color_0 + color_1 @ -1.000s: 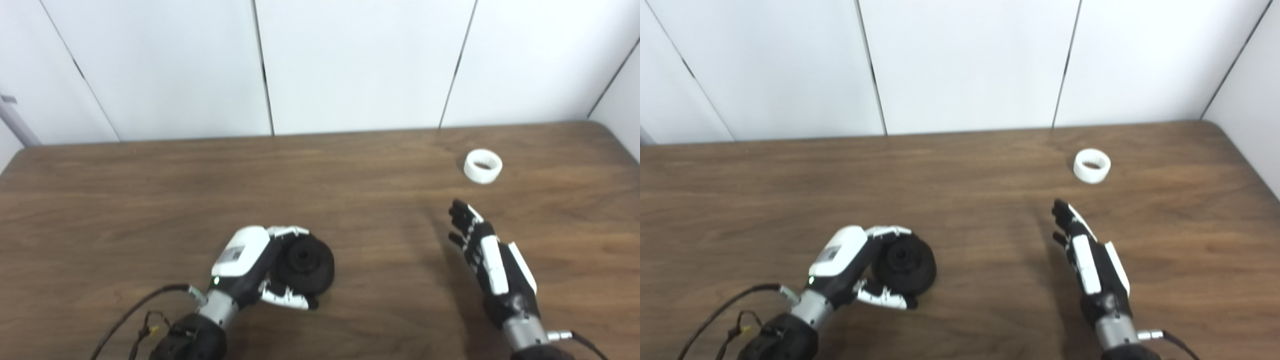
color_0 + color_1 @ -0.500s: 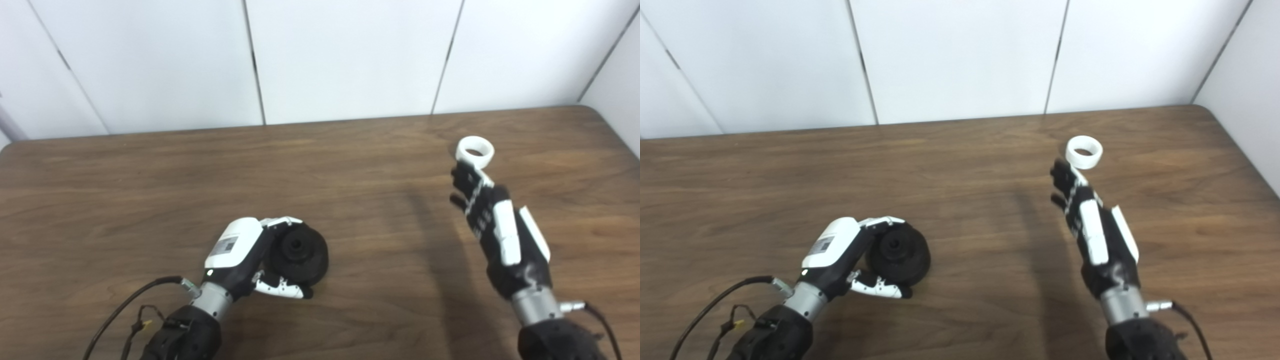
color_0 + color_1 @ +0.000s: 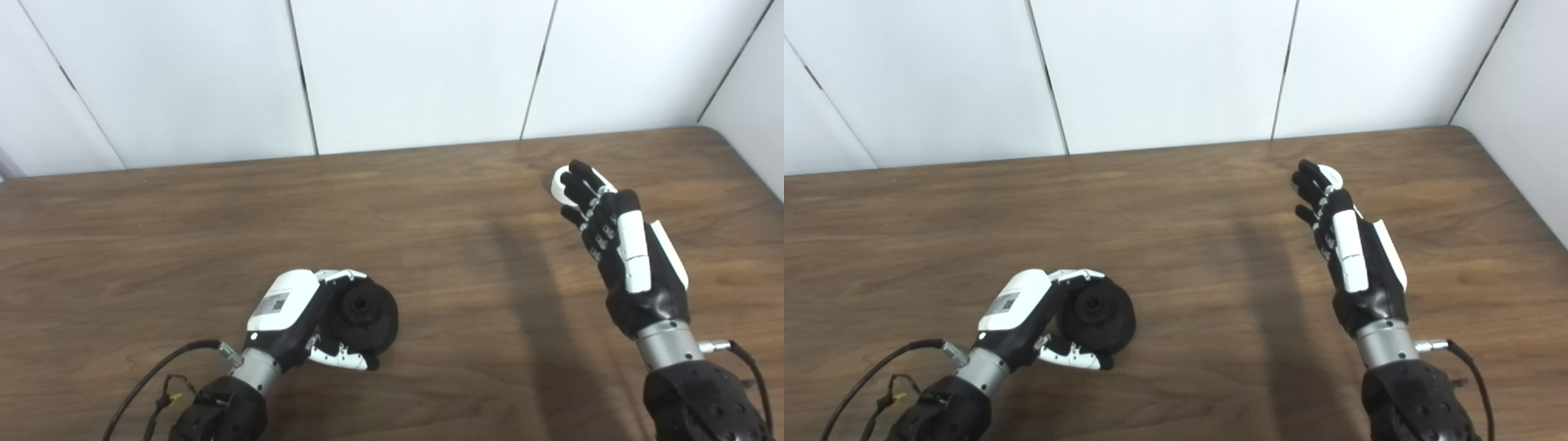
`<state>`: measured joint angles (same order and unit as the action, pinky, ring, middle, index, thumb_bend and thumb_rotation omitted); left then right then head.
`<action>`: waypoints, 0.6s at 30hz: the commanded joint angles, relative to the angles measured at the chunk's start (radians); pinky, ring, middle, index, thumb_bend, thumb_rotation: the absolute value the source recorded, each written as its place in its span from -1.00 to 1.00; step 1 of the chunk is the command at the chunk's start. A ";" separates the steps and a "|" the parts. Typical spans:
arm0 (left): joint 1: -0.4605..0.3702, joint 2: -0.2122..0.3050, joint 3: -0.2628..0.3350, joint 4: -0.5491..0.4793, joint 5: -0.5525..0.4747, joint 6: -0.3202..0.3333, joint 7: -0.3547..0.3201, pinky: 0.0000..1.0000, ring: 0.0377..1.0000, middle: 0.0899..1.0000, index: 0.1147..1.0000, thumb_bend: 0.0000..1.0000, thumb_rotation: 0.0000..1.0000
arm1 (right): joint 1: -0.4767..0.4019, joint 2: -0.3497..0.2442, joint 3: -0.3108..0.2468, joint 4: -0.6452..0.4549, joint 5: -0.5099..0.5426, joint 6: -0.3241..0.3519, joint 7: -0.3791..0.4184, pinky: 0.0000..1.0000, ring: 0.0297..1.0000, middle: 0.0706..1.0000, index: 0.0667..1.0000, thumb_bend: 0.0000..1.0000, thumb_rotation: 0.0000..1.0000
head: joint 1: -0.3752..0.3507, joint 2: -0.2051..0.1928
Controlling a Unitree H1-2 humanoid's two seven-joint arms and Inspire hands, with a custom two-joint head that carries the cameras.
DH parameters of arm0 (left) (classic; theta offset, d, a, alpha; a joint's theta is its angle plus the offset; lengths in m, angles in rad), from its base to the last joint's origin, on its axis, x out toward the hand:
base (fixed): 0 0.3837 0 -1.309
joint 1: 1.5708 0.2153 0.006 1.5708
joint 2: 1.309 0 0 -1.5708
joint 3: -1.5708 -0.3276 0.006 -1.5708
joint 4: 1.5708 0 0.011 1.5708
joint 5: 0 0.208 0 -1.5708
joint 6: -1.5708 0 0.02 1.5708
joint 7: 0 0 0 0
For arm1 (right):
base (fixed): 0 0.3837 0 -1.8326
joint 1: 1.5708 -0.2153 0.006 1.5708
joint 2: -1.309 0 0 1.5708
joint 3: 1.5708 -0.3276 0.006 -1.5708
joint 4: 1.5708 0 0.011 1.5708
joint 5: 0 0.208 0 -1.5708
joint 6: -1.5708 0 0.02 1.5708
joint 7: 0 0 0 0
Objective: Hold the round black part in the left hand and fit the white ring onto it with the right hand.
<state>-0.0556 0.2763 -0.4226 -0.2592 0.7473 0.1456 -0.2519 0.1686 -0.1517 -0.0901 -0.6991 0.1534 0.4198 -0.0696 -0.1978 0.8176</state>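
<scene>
The round black part (image 3: 362, 313) rests on the wooden table (image 3: 184, 233) near its front, with a hole in its middle facing up. My left hand (image 3: 294, 321) is shut on it, fingers over its far side and thumb along its near side. My right hand (image 3: 625, 251) is raised over the right side of the table, open, with its fingers stretched out and apart. The white ring (image 3: 558, 185) lies on the table behind the fingertips of that hand, mostly hidden; only a small white arc shows, also as the ring's edge (image 3: 1331, 175) in the right eye view.
White wall panels (image 3: 416, 67) stand right behind the table's far edge. The table's right edge and rounded corner (image 3: 729, 138) are close to the right hand. Cables (image 3: 153, 386) trail from the left wrist at the front.
The right hand has risen, and its fingers now cover most of the ring in view. The camera has shifted. The left hand keeps its hold on the black part.
</scene>
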 commanded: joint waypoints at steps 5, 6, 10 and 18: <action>0.033 0.006 -0.039 0.041 0.014 0.010 -0.057 0.45 0.65 0.48 -0.17 0.05 -0.88 | -0.027 -0.011 -0.036 -0.019 0.031 -0.019 0.026 0.85 0.91 0.83 0.79 0.27 1.00 | -0.056 -0.013; 0.034 0.008 -0.040 0.041 0.020 0.005 -0.053 0.45 0.65 0.48 -0.17 0.05 -0.88 | -0.032 -0.013 -0.040 -0.013 0.033 -0.021 0.028 0.84 0.90 0.83 0.78 0.26 1.00 | -0.069 -0.016; 0.039 0.015 -0.037 0.055 0.025 -0.024 -0.031 0.46 0.64 0.47 -0.17 0.05 -0.88 | -0.070 -0.041 -0.057 0.016 0.012 -0.017 0.037 0.78 0.88 0.82 0.78 0.24 0.98 | -0.100 -0.023; 0.046 0.029 -0.027 0.063 0.016 -0.052 -0.019 0.48 0.65 0.48 -0.16 0.05 -0.88 | -0.168 -0.133 -0.084 0.077 -0.075 0.028 0.040 0.81 0.88 0.83 0.80 0.27 0.69 | -0.184 -0.049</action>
<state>-0.0416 0.2861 -0.4248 -0.2427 0.7671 0.0906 -0.2117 0.0324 -0.2543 -0.1650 -0.6200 0.1043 0.4481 -0.0361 -0.3803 0.7670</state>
